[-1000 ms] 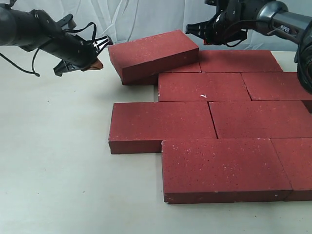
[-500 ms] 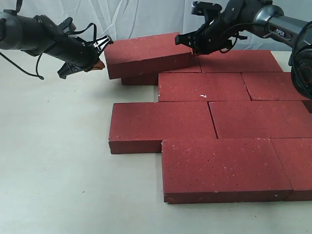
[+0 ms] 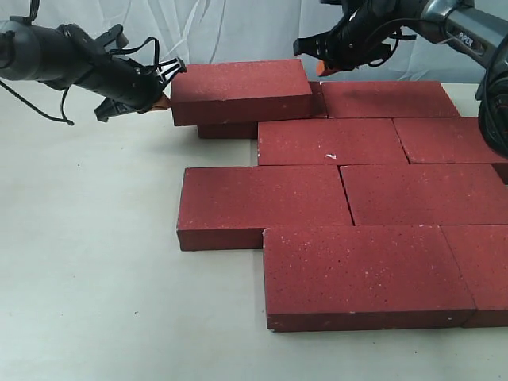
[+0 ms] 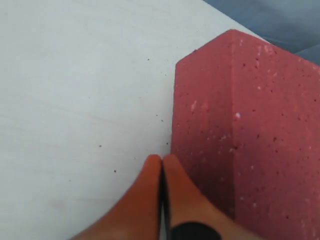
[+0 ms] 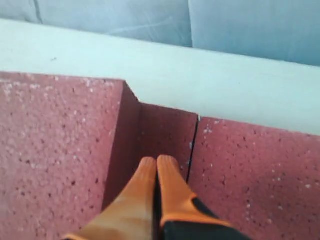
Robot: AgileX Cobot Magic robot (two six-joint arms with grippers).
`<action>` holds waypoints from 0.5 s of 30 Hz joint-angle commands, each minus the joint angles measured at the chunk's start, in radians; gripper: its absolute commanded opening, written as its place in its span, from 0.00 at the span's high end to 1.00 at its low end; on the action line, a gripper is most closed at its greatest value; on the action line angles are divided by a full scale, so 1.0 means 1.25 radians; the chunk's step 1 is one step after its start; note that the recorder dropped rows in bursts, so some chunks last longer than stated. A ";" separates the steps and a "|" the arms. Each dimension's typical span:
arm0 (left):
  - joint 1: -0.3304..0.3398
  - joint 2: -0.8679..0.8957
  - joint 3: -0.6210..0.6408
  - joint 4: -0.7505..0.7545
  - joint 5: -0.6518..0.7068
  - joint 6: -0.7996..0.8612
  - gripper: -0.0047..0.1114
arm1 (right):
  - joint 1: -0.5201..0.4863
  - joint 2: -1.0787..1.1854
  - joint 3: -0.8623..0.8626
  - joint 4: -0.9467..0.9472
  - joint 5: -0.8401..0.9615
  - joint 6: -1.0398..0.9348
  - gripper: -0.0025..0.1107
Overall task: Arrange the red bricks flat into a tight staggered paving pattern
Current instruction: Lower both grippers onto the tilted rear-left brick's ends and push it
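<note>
Red and gritty with pale specks, the top brick (image 3: 240, 89) now lies level on the brick beneath (image 3: 226, 130) (half a second ago it was turned askew). The left gripper (image 3: 161, 101), orange fingertips pressed together, reaches in low, just beside that brick's end. The right gripper (image 3: 324, 68), likewise closed on nothing, has risen above the opposite end, over the laid bricks (image 3: 332, 141) on the pale table (image 3: 87, 262).

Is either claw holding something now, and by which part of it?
Nothing is held. The left claw and right claw are both shut empty, one beside each end of the top brick.
</note>
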 commanded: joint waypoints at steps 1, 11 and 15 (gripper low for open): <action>0.001 0.003 -0.005 0.012 -0.002 0.016 0.96 | -0.003 0.024 -0.002 0.090 -0.022 0.016 0.98; -0.001 -0.013 -0.005 -0.003 0.057 0.016 0.96 | -0.003 0.012 -0.002 0.251 0.073 -0.078 0.98; -0.001 -0.036 -0.005 -0.003 0.083 0.016 0.96 | -0.003 -0.012 -0.002 0.273 0.123 -0.112 0.98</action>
